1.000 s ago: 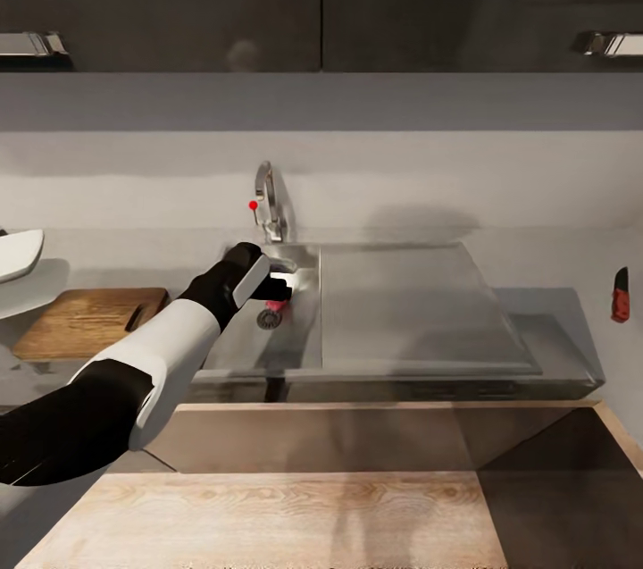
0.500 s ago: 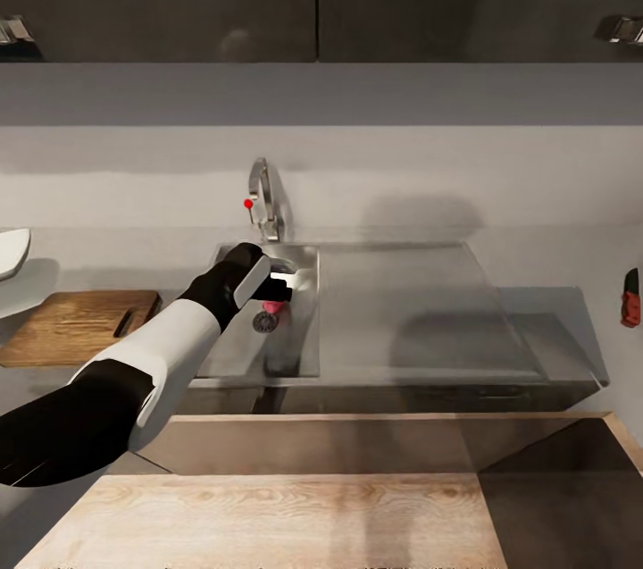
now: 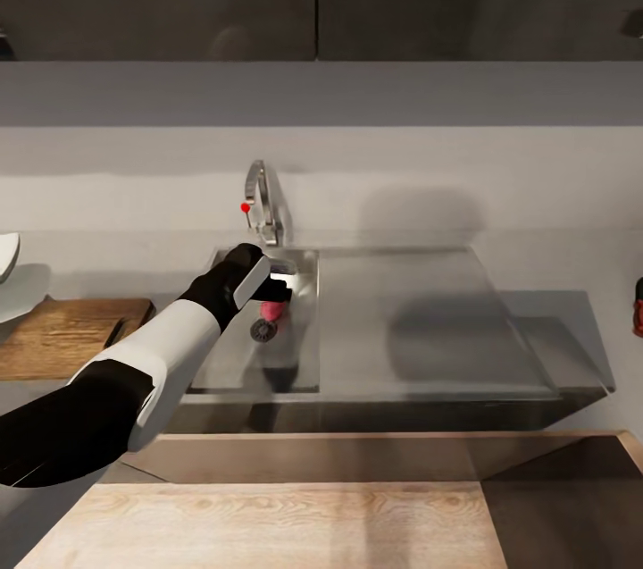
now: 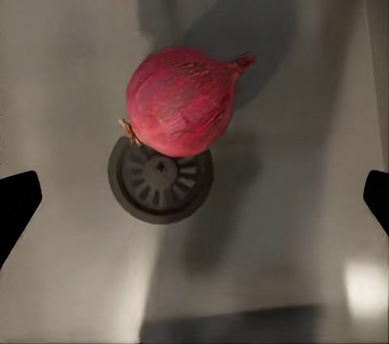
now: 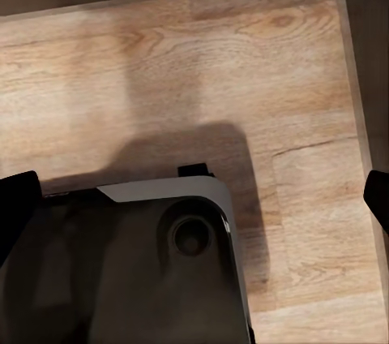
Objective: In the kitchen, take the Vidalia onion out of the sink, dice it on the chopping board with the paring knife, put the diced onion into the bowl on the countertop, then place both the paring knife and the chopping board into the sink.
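The view has crept closer since a second ago, pushing board and knife nearer the picture's edges, while the left arm stays reaching into the basin. The long grey tabletop (image 3: 536, 265) carries the grey steel sink (image 3: 304, 372) with its curved chrome tap (image 3: 263, 203). At the far left lies the dark brown wooden chopping board (image 3: 62, 332), a white bowl (image 3: 7, 256) just beyond it. The left tool (image 3: 275, 290) hangs over the round red-skinned onion (image 4: 182, 101), fingers spread wide, holding nothing. The onion sits in the basin, overlapping the round drain (image 4: 160, 182). At the far right edge, the reddish-handled paring knife (image 3: 638, 308). The right tool's (image 5: 194, 190) fingers are spread wide above pale wood.
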You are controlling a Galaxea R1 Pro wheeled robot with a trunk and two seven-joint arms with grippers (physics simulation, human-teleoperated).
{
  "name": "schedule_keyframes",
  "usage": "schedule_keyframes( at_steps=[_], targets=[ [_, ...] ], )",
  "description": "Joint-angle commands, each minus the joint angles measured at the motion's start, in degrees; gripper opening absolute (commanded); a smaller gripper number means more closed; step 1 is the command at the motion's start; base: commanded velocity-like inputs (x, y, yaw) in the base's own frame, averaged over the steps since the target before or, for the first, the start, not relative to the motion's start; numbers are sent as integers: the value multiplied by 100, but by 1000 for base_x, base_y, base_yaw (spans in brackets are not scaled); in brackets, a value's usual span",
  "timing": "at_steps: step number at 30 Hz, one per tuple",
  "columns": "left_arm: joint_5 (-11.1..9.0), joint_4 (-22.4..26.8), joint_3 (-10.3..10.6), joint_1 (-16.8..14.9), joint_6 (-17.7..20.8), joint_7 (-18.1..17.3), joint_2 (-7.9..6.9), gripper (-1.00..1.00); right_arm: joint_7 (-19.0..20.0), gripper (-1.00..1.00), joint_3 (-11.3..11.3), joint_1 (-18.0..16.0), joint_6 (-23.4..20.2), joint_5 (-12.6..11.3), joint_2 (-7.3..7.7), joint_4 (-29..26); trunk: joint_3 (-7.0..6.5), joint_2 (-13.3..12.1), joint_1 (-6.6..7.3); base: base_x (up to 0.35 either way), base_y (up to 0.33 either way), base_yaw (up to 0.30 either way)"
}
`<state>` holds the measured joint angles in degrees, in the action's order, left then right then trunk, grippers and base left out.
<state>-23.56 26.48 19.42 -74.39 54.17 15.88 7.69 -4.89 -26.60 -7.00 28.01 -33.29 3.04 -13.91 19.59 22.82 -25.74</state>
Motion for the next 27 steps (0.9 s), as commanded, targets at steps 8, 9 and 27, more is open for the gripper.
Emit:
schedule_keyframes(
  at_steps=[8,9,27],
  targets=[
    [-56,6,54,124,14,46,-4,100,-49,100,-51,-3,11,-11,4,-7,11,10,-4,56,0,0],
    [-58,6,60,131,14,46,-4,100,-48,100,-49,-2,10,-11,4,-7,14,10,-4,4,0,0],
    [-52,6,74,147,6,46,-38,100,-47,100,-53,-3,9,-11,4,-7,160,10,-4,68,0,0]
  ],
)
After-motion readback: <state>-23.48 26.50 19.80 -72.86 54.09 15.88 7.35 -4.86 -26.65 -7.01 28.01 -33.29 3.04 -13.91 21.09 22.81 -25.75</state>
